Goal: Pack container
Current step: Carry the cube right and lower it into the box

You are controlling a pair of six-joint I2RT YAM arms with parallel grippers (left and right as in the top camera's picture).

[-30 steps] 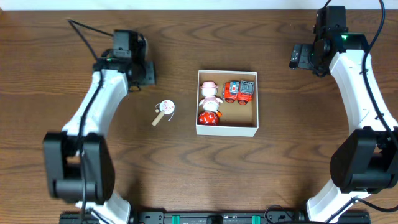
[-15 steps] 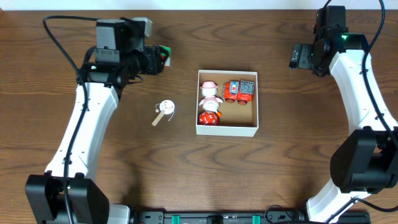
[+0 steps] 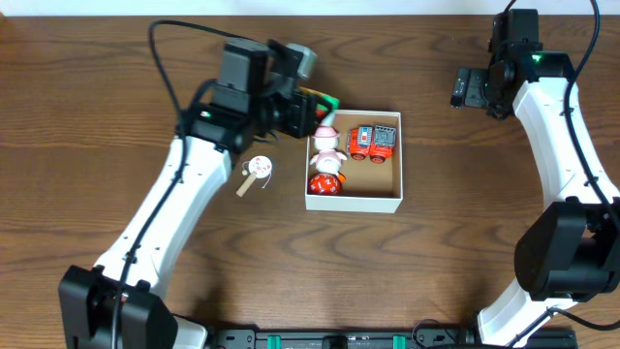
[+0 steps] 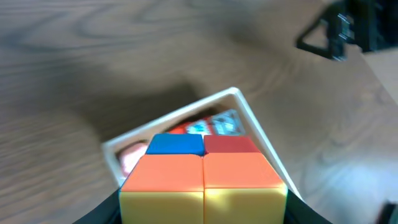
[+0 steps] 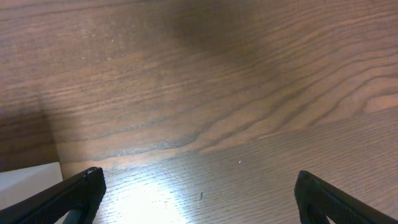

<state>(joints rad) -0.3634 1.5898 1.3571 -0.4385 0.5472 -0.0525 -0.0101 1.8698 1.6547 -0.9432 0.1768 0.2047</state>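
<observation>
The left pincer grips a coloured cube over the box corner, not yet released. Three toys lie inside below it; one round toy waits outside, beside it. The right pincer gapes empty, well apart.

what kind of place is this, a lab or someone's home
Most likely a robot lab bench, not a home: a white left arm and right arm flank a wood-grain table, with small toys staged in a cardboard container and the left gripper holding a colour cube.
</observation>
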